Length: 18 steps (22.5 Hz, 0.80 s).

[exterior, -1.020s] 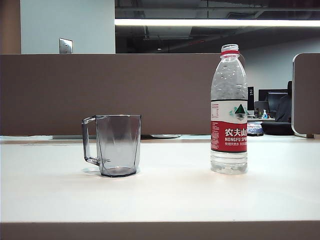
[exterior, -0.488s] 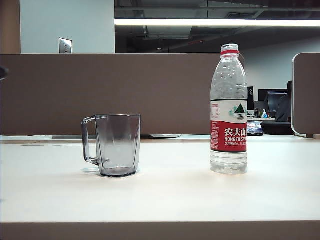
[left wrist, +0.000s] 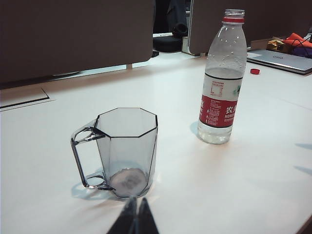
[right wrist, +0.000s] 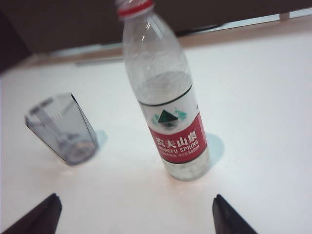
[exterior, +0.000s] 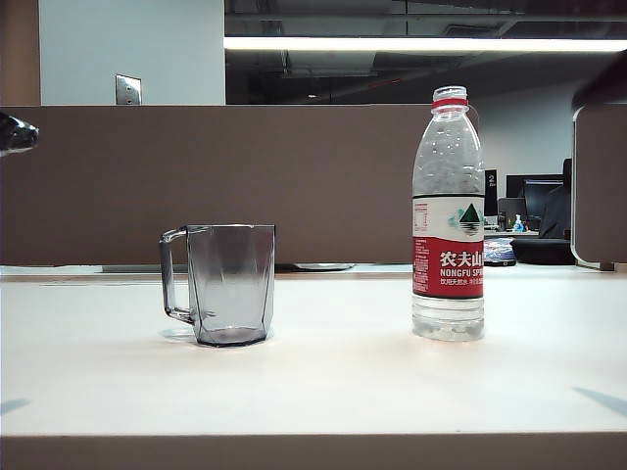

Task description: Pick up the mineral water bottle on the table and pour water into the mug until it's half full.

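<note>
The mineral water bottle (exterior: 449,215) stands upright and uncapped on the right of the white table (exterior: 333,382), partly filled with water (exterior: 448,315). The empty smoky grey mug (exterior: 230,284) stands to its left, handle pointing left. In the left wrist view my left gripper (left wrist: 135,207) is shut and empty, hovering just short of the mug (left wrist: 127,146), with the bottle (left wrist: 223,83) farther off. In the right wrist view my right gripper (right wrist: 136,207) is wide open, facing the bottle (right wrist: 168,97) from a short distance, the mug (right wrist: 63,127) off to one side.
A brown partition (exterior: 196,176) runs behind the table. A red cap (left wrist: 255,71) and a laptop (left wrist: 280,58) lie beyond the bottle. A bit of the left arm (exterior: 15,132) shows at the exterior view's left edge, a dark part of the right arm (exterior: 609,78) at its upper right.
Both arms have come into the exterior view's edges, the left at the left side, the right at the upper right. Their shadows now fall on the table front. Mug and bottle have not moved.
</note>
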Tool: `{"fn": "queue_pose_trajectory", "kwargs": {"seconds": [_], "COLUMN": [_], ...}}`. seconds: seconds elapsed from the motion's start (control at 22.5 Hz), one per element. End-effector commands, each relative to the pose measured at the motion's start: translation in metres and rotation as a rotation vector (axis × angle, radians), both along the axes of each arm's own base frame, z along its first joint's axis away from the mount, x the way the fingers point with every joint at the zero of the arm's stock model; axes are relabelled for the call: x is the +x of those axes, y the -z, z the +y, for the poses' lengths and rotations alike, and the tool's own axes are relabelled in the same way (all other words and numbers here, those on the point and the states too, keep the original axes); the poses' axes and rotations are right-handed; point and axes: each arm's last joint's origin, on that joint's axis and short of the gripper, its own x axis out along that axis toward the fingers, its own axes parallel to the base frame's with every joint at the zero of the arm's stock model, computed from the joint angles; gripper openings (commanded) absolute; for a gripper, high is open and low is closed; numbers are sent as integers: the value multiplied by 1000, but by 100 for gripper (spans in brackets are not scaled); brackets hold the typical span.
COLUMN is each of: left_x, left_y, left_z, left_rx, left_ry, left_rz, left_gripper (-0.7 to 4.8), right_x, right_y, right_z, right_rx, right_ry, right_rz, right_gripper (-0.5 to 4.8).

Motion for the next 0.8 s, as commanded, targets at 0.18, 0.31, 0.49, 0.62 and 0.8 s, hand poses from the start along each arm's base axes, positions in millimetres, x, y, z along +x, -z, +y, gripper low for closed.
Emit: {"fn": "queue_pose_trajectory", "kwargs": {"seconds": [0.18, 0.31, 0.49, 0.62, 0.8], "left_x": [0, 0, 0, 0, 0], "left_y": [-2, -2, -2, -2, -2], "left_z": [0, 0, 0, 0, 0], "left_rx": [-9, -9, -9, -9, -9], "left_ry": [5, 5, 5, 5, 5], "left_rz": [-12, -12, -12, -12, -12], "left_gripper": [-5, -5, -5, -5, -5], "right_x": [28, 49, 71, 88, 103], "right_y": [3, 18, 32, 45, 62], "right_z": [31, 48, 58, 68, 77], "right_rx": [-196, -204, -174, -200, -197], "right_ry": [72, 58, 180, 156, 163], "right_rz": [-69, -59, -121, -86, -81], "right_gripper": [479, 479, 479, 479, 479]}}
